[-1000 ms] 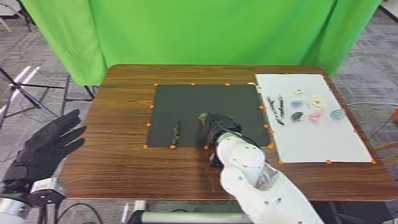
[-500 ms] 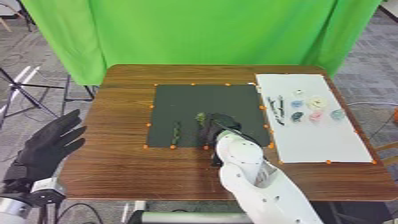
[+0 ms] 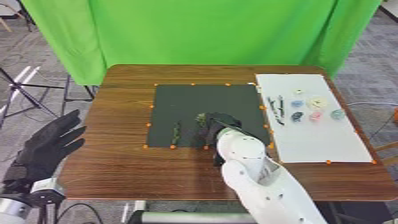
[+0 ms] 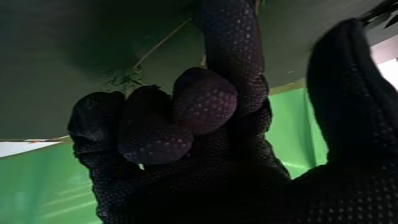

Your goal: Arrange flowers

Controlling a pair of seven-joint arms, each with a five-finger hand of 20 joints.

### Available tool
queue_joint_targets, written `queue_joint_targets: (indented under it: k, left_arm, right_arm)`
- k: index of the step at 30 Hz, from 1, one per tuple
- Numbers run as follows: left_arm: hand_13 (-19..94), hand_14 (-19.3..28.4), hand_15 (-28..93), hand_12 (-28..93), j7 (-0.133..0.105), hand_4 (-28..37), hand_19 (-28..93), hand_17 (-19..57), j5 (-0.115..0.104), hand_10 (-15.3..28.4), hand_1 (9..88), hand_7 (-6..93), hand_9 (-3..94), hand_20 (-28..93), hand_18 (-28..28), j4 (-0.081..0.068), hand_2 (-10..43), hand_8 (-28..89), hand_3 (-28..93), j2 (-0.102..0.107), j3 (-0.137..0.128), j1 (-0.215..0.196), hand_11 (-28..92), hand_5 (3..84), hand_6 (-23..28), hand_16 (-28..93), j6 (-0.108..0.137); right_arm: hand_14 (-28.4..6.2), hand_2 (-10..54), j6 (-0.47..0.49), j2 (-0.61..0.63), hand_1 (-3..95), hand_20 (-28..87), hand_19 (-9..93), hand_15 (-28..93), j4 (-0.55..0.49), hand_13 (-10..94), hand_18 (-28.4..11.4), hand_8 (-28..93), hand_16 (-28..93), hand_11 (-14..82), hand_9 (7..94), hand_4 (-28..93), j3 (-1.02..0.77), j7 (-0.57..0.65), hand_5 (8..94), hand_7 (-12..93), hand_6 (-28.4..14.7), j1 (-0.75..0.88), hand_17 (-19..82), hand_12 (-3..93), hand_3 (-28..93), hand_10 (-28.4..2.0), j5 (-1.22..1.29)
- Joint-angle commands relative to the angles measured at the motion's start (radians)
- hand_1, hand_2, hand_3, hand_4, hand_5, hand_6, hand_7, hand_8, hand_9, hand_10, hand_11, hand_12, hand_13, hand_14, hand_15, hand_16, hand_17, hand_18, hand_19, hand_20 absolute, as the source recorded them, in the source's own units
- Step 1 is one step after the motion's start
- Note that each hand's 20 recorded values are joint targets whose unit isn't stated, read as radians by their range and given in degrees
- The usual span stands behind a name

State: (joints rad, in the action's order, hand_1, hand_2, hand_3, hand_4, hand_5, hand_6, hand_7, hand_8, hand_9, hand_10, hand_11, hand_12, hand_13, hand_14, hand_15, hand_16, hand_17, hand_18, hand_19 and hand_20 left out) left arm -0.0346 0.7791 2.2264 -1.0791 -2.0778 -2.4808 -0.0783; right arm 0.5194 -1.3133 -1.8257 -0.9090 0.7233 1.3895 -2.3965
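At the dark mat's near right part, the right hand [image 3: 225, 121] lies low beside a green sprig [image 3: 201, 118]. In the right wrist view, the right hand [image 4: 222, 155] is partly closed: one finger and the thumb are straight and apart, the others bent. Beyond the bent fingers a leafy sprig [image 4: 130, 78] with a thin stem rests on the mat [image 4: 53, 105]; whether a finger touches it is hidden. A second green stem [image 3: 177, 134] lies near the front edge of the dark mat [image 3: 191, 97]. Off the table's left side, the left hand [image 3: 46, 142] is open.
A white sheet [image 3: 324, 145] on the right holds dark stems [image 3: 277, 111] and several flower heads, among them a cream one [image 3: 316, 103], a pink one [image 3: 315, 116] and a blue-green one [image 3: 338, 114]. Orange dots mark the edges of mat and sheet.
The right hand and its forearm have shifted slightly, with the hand staying by the sprig. The left hand has not moved.
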Motion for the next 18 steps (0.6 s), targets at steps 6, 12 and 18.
queue_joint_targets:
  k: [6,12,18]
  left_arm:
    - [15,11.7,19,20,-0.003,-26.2,34,-10.1,0.003,9.1,24.1,18.3,19.4,11,16.8,0.008,-7.7,-10,70,-0.015,-0.011,-0.024,13,25.7,1.6,7,-0.002]
    - [15,11.7,19,19,-0.003,-26.2,34,-10.1,0.005,9.1,24.1,18.3,19.5,11,16.9,0.009,-7.7,-10,70,-0.019,-0.011,-0.023,13,25.7,1.5,7,-0.003]
    - [15,11.7,19,19,-0.003,-26.2,34,-10.1,0.003,9.2,24.1,18.3,19.5,11,16.8,0.008,-7.8,-10,70,-0.017,-0.011,-0.023,13,25.7,1.6,7,-0.002]
  right_arm:
    - [-11.3,-3.6,0.053,0.072,15.4,55,90,83,-0.049,73,-25.3,-11,39,59.3,82.2,-24,-0.003,0.016,78.0,48,-0.4,0.0,31,48.3,75,-10.2,0.002]
    - [-11.3,-2.8,0.078,0.085,14.1,55,90,83,-0.087,74,-25.7,-10,39,59.0,82.9,-24,-0.027,0.012,79.0,47,-0.5,-0.005,31,48.1,75,-10.2,0.042]
    - [-11.3,-1.7,0.06,0.08,13.0,55,90,83,-0.089,74,-25.8,-10,39,58.7,83.1,-24,-0.041,0.001,79.3,47,-0.5,0.004,31,48.1,73,-10.2,0.098]
